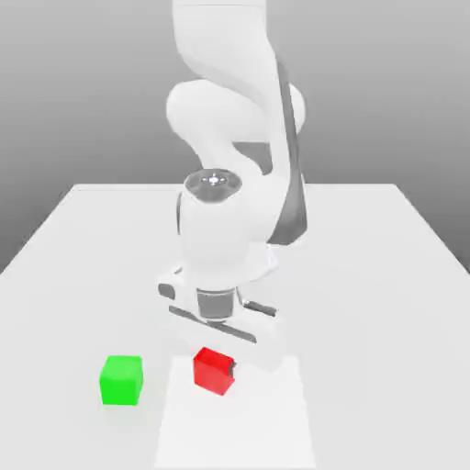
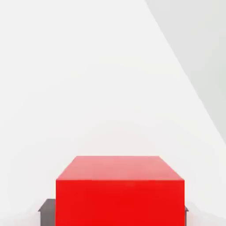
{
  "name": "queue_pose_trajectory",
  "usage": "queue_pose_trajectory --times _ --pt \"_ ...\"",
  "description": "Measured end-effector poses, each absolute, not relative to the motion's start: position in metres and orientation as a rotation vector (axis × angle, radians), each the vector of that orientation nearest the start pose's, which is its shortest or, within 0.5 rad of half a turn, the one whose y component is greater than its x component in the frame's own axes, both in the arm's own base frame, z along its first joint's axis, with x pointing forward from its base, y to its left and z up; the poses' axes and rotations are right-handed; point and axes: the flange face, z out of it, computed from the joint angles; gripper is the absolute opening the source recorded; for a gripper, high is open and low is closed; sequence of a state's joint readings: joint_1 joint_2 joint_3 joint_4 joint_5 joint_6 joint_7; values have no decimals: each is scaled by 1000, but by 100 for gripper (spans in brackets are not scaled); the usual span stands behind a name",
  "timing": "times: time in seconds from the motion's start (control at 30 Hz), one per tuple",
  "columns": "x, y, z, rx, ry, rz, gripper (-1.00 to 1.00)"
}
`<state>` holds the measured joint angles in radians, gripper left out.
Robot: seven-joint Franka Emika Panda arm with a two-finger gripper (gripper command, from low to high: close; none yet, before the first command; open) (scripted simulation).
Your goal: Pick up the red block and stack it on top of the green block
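White tabletop; red block between fingers, both closed against its sides

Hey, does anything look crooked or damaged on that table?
Nothing looks damaged. The red block sits turned at an angle to the white sheet's edges, but the claw is gripping it, so that's hardly odd.

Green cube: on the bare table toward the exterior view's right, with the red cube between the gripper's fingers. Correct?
Wrong side: the exterior view shows the bright green matte cube toward its left. The rest holds: it is on the bare table, and the bright red matte cube is between the gripper's fingers.
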<state>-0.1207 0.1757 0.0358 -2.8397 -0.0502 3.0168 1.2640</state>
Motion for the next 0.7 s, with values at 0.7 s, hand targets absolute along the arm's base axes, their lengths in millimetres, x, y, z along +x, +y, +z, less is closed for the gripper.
queue_pose_trajectory --times 0.7 --pt "362 -166 239 -2403 2024 -1 -100"
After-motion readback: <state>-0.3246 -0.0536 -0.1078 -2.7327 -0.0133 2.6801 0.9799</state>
